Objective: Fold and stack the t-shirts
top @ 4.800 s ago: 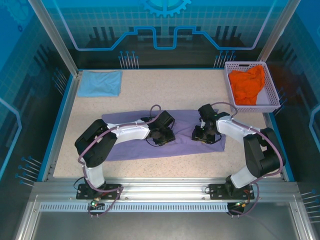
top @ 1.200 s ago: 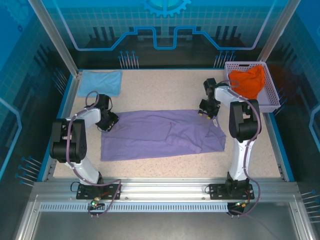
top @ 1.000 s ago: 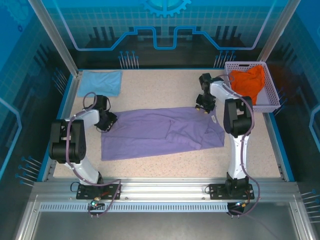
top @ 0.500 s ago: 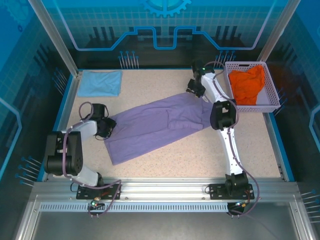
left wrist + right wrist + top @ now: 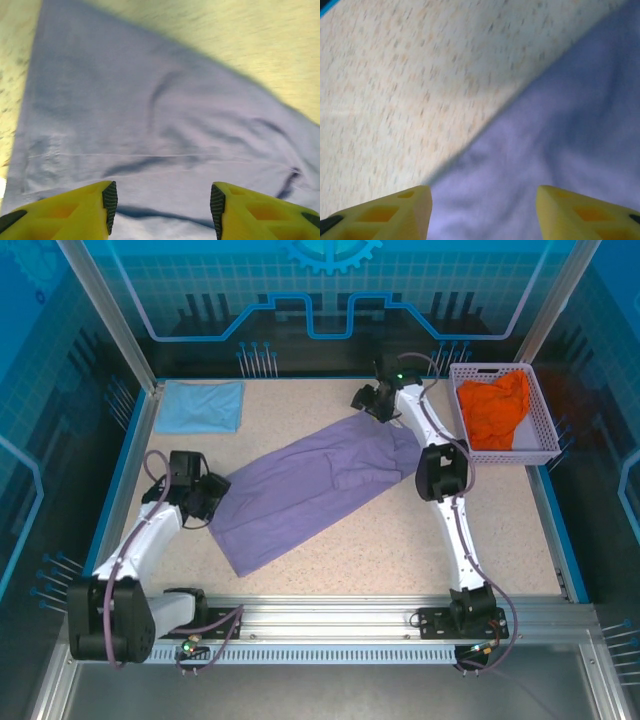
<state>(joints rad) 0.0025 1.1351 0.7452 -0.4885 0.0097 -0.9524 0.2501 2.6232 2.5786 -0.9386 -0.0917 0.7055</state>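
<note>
The left gripper (image 5: 207, 502) sits low over the bench (image 5: 340, 560) on the near-left side, at the left edge of the lavender t-shirt (image 5: 310, 485). In the left wrist view its yellow fingers (image 5: 75, 210) stand apart with a clear gap between them, and the lavender cloth (image 5: 150, 115) lies flat and lightly creased below that gap – nothing is pinched. A stitched hem line runs across the cloth just ahead of the fingertips, and bare speckled bench (image 5: 250, 30) shows beyond the shirt's far edge.

The lavender t-shirt lies spread on the bench as a long diagonal band, its near end pointing toward the near-left and its far end reaching toward the far-right middle. A few folds gather around its centre.

The right arm is stretched far out, and the right gripper (image 5: 362, 400) hangs by the shirt's far end. In the right wrist view its fingers (image 5: 395, 210) are also spread wide – the shirt's edge (image 5: 570, 125) runs diagonally beneath them with bare bench (image 5: 395, 75) on the left, and no cloth is held.

At the far-left corner a light blue t-shirt (image 5: 202, 405) lies folded flat. At the far-right corner an orange t-shirt (image 5: 493, 410) is bunched inside a pale lattice basket (image 5: 510, 455).
</note>
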